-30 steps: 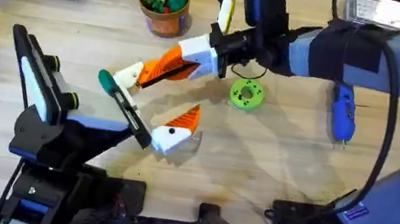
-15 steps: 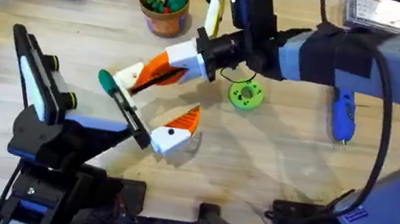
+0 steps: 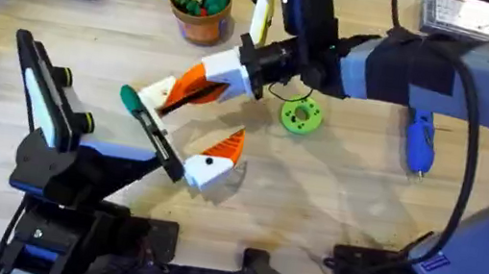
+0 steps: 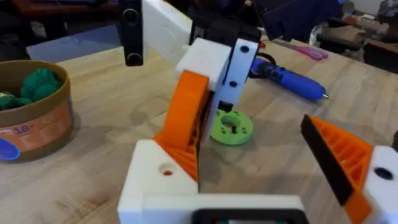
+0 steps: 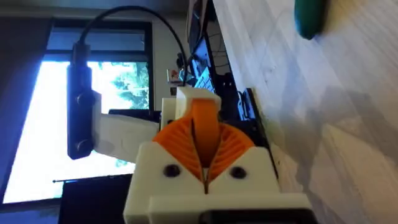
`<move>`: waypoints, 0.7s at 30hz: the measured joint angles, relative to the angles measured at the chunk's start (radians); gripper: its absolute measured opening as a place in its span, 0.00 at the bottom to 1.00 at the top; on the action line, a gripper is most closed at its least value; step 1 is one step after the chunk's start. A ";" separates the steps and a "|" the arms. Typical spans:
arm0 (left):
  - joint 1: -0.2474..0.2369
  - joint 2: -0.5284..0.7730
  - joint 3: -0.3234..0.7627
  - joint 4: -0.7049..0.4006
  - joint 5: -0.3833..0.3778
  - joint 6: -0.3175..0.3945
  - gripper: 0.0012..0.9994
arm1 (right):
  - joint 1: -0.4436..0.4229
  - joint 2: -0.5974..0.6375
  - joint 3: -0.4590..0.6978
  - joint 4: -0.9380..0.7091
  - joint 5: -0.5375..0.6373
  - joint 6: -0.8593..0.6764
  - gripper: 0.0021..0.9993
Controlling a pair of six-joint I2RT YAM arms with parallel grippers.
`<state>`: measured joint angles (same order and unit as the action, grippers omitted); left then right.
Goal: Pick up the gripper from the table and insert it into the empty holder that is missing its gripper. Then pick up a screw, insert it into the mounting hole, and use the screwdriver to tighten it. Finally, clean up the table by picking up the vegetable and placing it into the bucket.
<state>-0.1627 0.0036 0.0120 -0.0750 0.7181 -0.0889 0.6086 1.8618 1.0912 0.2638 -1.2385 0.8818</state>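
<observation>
Roughly, I judge we are in the first step, with nothing finished; my right gripper, reaching across the middle of the table, is clenched on what I take to be the gripper, the little orange ribbed wedge poking out past its pads; its tips press against the holder, the cream-white block that is one jaw of my left gripper; that left gripper is spread wide and holds nothing, its other jaw carrying an orange tip well off to the side. Whether the wedge is fully seated in the holder I cannot tell; the mounting hole on the block looks bare, so screw, tightening and clean-up are all left.

Around the right hand: the screwdriver lies untouched well behind its wrist, near the right arm's forearm; the bucket stands beyond the fingers toward the far edge of the table, with green and yellow toy pieces in it; a flat green disc lies just under the wrist, near the cable; the vegetable lies just past the fingertips, close beside the holder, not yet in the bucket. I cannot make out a screw anywhere.

As for obstruction, I reckon the disc and my own left jaw crowd the path, and the vegetable sits near enough to be knocked if I slip.
</observation>
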 joint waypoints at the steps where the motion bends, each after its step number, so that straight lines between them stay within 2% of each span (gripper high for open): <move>1: 0.000 0.000 0.000 0.000 0.000 -0.001 0.99 | 0.000 0.000 0.000 0.000 0.000 0.000 0.01; 21: 0.000 0.000 0.000 0.000 0.017 0.003 0.99 | -0.006 0.000 0.000 -0.004 -0.030 -0.024 0.06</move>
<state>-0.1627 0.0036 0.0120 -0.0750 0.7348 -0.0854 0.6025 1.8618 1.0912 0.2596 -1.2687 0.8577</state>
